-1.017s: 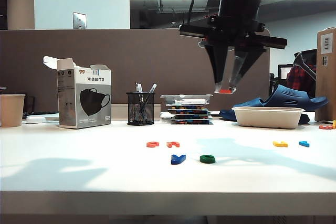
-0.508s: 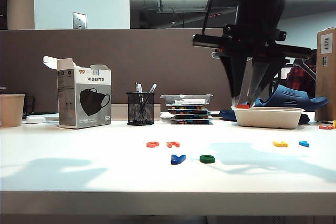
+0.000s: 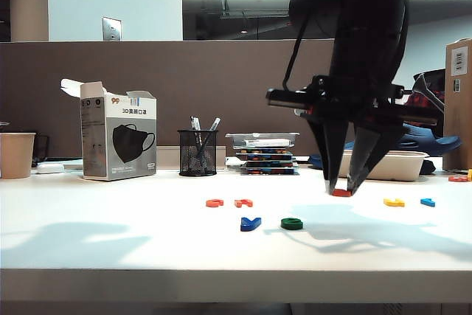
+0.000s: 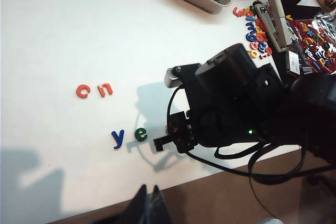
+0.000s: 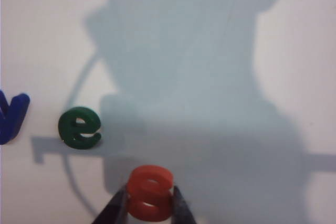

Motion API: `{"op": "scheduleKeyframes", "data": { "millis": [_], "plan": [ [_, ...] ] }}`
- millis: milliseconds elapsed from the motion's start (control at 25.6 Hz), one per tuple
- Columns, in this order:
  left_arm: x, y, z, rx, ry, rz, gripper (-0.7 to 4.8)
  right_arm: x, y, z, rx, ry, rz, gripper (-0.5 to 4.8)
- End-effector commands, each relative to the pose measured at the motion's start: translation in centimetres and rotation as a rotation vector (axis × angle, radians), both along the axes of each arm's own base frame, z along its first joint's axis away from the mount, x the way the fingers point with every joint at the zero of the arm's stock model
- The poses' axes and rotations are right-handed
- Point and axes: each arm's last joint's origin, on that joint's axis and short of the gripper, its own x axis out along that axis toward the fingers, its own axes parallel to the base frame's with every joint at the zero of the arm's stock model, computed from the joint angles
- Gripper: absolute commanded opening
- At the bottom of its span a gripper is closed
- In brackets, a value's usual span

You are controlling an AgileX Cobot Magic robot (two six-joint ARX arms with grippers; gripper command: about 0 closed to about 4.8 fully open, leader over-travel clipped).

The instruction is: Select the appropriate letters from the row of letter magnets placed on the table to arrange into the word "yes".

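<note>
Orange-red S [image 5: 150,192] sits pinched in our right gripper [image 5: 149,205], low over the table [image 3: 110,234] near green E [image 5: 80,127]. Our left gripper's [image 4: 148,208] fingers look closed.

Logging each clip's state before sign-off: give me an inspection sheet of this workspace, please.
Surface: white table, arm shadows.
Job's things: dark blue plastic Y and green E side by side; orange-red S in right gripper.
Clutter: two orange-red letters, yellow letter, light blue letter, mask box, pen cup, tray.
Grippers: right low over the table beside E; left gripper raised near the table's edge, shut.
Cables: black, on right arm.
Surroundings: office partition.
</note>
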Motion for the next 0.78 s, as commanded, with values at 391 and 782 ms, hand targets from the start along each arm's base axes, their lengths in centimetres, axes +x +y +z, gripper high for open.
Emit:
{"op": "scheduleKeyframes", "data": {
  "millis": [391, 782],
  "plan": [
    [0.0, 0.0, 0.2, -0.009, -0.012, 0.000, -0.05, -0.4, 0.0, -2.6, 0.025, -0.052, 0.008, 0.94],
    [0.0, 0.0, 0.2, -0.009, -0.013, 0.000, -0.05, -0.1, 0.1, -2.6, 0.038, -0.078, 0.010, 0.94]
  ]
}}
